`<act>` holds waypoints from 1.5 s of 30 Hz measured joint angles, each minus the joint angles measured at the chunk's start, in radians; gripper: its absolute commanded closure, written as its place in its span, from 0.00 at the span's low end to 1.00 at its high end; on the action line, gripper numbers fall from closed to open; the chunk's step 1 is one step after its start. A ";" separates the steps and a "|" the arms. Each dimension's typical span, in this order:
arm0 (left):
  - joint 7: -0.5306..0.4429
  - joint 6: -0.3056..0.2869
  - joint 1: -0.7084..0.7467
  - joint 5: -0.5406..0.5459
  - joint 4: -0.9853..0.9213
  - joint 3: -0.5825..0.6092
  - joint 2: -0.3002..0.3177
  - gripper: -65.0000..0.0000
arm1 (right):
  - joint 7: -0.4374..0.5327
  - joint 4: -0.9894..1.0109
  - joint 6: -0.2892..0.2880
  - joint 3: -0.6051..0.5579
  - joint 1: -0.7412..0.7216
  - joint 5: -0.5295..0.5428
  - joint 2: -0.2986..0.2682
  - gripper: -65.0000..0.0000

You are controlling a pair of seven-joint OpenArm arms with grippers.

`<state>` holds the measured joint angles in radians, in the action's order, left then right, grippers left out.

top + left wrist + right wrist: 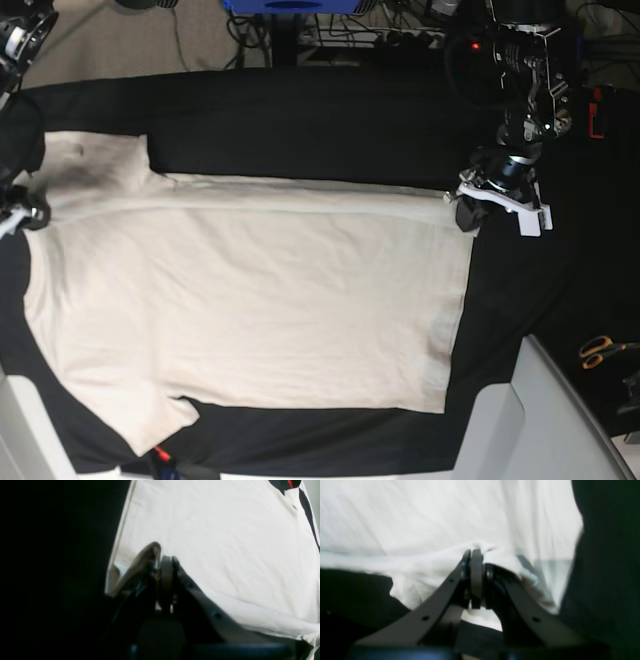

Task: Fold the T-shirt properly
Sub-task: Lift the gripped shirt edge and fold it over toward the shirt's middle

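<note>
The cream T-shirt lies spread flat on the black table cover, collar end to the left and hem to the right. Its far long edge is turned over in a narrow strip. My left gripper sits at the far hem corner; in the left wrist view this gripper is shut on a pinch of the T-shirt. My right gripper is at the far shoulder on the left edge. Seen from the right wrist, it is shut on a bunched fold of the T-shirt.
Orange-handled scissors lie at the right edge. Pale rigid panels stand at the near right and near left corners. A small red thing peeks out under the near sleeve. Cables and gear crowd the far side.
</note>
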<state>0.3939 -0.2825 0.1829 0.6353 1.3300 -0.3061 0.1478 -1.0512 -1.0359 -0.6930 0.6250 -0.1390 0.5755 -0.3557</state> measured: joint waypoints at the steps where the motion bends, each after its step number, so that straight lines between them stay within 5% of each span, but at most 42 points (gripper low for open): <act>1: -0.001 -0.001 -0.006 0.001 -0.008 0.000 0.000 1.00 | 0.015 0.025 -0.003 -0.014 -0.008 0.002 -0.003 0.99; 12: 0.003 -0.001 -0.086 -0.007 -0.081 0.000 0.000 1.00 | 0.117 0.179 0.002 -0.125 -0.104 -0.003 -0.042 0.99; 45: 0.006 0.002 -0.189 -0.007 -0.161 -0.007 0.005 1.00 | 0.225 0.181 0.001 -0.136 -0.152 -0.007 -0.042 0.99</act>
<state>0.3996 -0.2802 -0.0063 0.6285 1.1694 -0.3134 0.1528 -0.8257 -0.8551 -0.6922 0.4889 -0.2909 0.5686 -0.3973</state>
